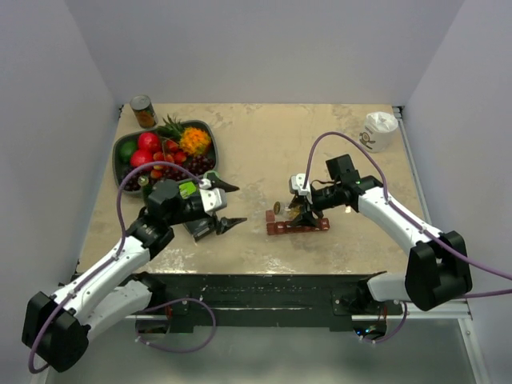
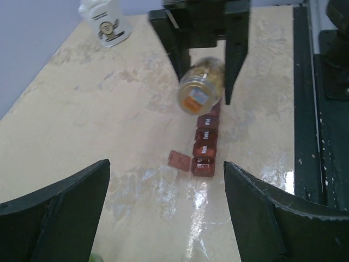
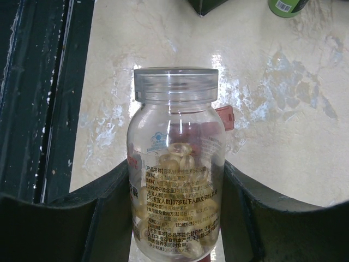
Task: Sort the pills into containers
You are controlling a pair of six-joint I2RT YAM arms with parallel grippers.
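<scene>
My right gripper (image 1: 302, 210) is shut on a clear bottle (image 3: 175, 180) with a clear cap on it, full of golden-amber pills (image 3: 180, 158). It holds the bottle on its side, cap toward the left, just over the dark red organizer strip (image 1: 298, 226). In the left wrist view the strip (image 2: 205, 150) has its nearest lid (image 2: 179, 161) flipped open, with the bottle (image 2: 202, 86) above its far end. My left gripper (image 1: 239, 204) is open and empty, left of the strip. No loose pills show.
A grey fruit bowl (image 1: 120, 152) with fruit stands at the back left, with a can (image 1: 143, 111) behind it. A white container (image 1: 379, 130) stands at the back right. A black rail (image 1: 264, 288) runs along the near table edge.
</scene>
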